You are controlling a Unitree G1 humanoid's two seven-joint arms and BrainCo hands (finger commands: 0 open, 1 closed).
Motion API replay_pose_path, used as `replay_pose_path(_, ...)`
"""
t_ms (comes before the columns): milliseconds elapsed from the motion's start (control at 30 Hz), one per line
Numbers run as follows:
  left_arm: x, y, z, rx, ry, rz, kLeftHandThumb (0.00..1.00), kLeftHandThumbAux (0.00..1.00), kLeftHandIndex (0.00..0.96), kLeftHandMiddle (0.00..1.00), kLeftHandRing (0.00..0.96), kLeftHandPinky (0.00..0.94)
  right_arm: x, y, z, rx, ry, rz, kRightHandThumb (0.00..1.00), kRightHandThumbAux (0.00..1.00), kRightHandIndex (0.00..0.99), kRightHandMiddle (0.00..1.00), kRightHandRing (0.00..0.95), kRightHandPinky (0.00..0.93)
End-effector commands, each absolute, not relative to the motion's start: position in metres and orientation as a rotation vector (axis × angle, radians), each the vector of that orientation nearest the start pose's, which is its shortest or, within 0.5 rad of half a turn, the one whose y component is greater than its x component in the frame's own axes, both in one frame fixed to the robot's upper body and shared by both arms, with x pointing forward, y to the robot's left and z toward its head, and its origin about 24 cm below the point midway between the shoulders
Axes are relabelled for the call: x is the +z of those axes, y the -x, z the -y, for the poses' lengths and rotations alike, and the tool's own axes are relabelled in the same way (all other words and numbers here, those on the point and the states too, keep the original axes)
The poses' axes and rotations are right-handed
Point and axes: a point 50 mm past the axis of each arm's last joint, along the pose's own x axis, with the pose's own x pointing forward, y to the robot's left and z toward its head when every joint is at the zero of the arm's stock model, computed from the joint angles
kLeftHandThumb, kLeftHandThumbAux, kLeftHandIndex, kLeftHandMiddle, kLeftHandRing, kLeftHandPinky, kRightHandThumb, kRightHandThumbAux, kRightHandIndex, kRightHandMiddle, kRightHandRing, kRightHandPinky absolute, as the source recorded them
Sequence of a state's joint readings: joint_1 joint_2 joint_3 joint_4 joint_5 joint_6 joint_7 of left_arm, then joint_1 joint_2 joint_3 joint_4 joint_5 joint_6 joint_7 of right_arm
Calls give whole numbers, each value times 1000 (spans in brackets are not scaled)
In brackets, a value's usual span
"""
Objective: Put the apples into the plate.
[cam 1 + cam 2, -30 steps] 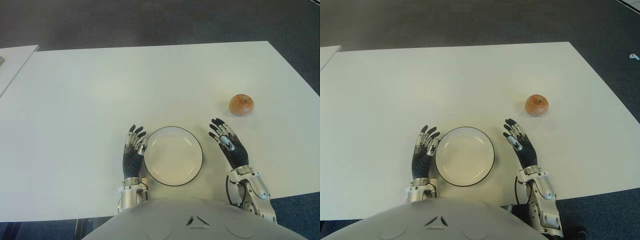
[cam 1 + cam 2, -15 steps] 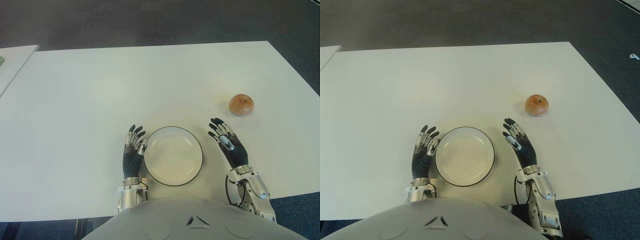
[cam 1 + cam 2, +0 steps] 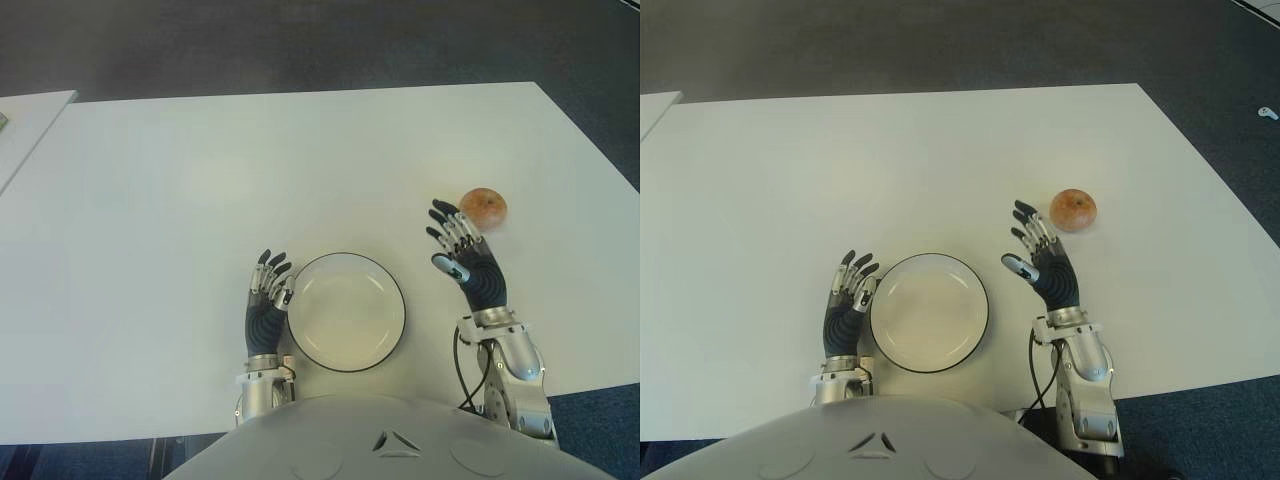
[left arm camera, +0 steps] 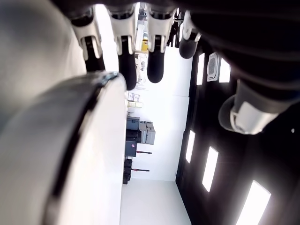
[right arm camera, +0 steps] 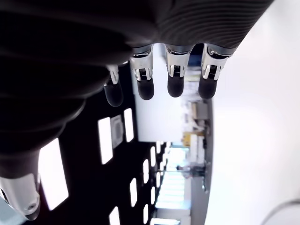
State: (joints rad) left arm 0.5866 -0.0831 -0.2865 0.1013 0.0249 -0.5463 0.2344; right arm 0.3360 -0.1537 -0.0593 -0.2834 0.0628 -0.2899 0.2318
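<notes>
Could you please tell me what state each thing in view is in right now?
Apple: on the table, outside the plate, not held.
Plate: upright on the table, nothing in it.
Right robot hand: open, fingers spread, between plate and apple, fingertips close to the apple, holding nothing.
Left robot hand: open, idle beside the plate's left rim.
Table: bears the plate and apple.

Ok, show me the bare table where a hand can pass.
The table is bare beyond the plate and everywhere on the left hand side. The only tight spot is where the right hand, open, nears the apple.
</notes>
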Motion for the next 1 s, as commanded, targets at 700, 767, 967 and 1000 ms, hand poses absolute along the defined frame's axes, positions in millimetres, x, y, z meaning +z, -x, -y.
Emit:
replay_pose_path(700, -42, -116, -91, 183, 197, -180, 177, 506, 93, 197, 245, 310, 105, -251, 220, 226, 1300, 473, 426, 456, 71, 18, 9, 42)
replay_pose_path(767, -42, -116, -92, 183, 189, -181, 172, 511, 89, 195, 249, 321, 105, -258, 223, 233, 1348, 453, 418, 455, 59, 9, 3, 23)
replay_pose_path(967, -42, -117, -92, 179, 193, -194, 167, 516, 85, 187, 260, 356, 96, -282, 242, 242, 1464, 354, 379, 467, 33, 0, 0, 4)
replay_pose_path(1000, -42, -117, -92, 178, 197, -195, 170, 518, 86, 188, 261, 358, 95, -284, 244, 241, 1473, 344, 368, 468, 28, 0, 0, 4)
